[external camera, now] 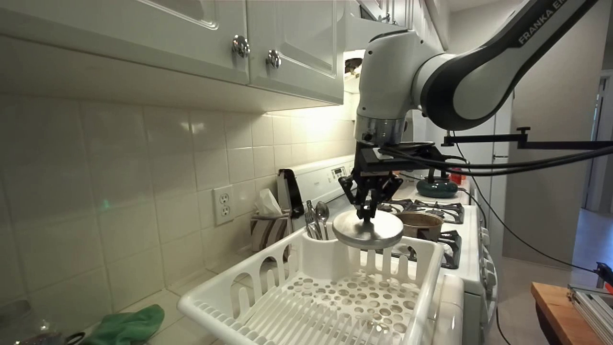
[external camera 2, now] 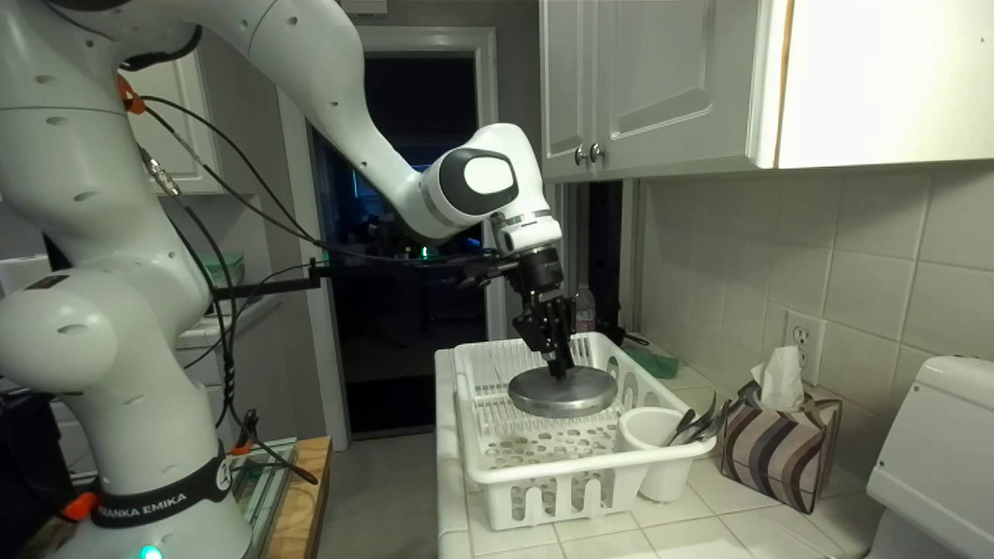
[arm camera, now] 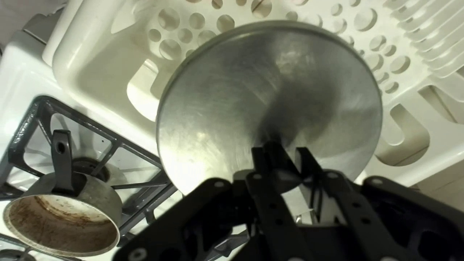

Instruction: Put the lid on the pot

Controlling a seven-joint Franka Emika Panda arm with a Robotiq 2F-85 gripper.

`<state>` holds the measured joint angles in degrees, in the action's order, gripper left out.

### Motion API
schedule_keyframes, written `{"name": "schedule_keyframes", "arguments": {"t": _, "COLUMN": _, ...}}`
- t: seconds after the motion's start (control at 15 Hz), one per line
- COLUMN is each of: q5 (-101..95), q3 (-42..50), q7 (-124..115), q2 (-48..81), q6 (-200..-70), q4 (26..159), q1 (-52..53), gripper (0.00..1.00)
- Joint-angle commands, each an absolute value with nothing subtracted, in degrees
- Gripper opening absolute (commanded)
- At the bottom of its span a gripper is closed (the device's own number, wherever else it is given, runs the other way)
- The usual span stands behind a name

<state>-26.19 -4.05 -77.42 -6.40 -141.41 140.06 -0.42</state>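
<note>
Lid [external camera 2: 563,394] of grey metal hung almost level above the dish rack [external camera 2: 559,467], towards the rack end which carried the cutlery [external camera: 323,211]. The jaws were pinching it at the middle of its top. The pot [arm camera: 63,221], with its brown-stained inside visible, stood on the stove [external camera: 471,261] beyond this same end of the rack. Beside the rack stood a striped tissue box [external camera 2: 780,450]; near the rack's opposite end lay a green cloth [external camera: 127,323].

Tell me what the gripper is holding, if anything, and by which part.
The gripper holds the metal lid at the centre of its top, apparently by the small knob, which is partly hidden between the jaws.
</note>
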Motion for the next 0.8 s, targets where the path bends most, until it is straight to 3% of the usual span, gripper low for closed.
{"name": "schedule_keyframes", "arguments": {"t": 0.0, "q5": -27.48, "q3": -3.64, "q7": -81.0, "q2": -11.66, "q6": -142.24, "q4": 144.37, "q1": -2.18, "gripper": 0.06}}
{"name": "schedule_keyframes", "arguments": {"t": 0.47, "q5": -27.53, "q3": -2.69, "q7": -81.79, "q2": -14.72, "q6": -142.86, "q4": 146.47, "q1": -7.02, "gripper": 0.06}}
{"name": "schedule_keyframes", "arguments": {"t": 0.53, "q5": -26.02, "q3": -3.35, "q7": -80.71, "q2": -12.68, "q6": -141.44, "q4": 144.9, "q1": -6.37, "gripper": 0.25}}
{"name": "schedule_keyframes", "arguments": {"t": 0.73, "q5": -26.03, "q3": -3.09, "q7": -80.71, "q2": -13.05, "q6": -141.69, "q4": 145.08, "q1": -7.21, "gripper": 0.25}}
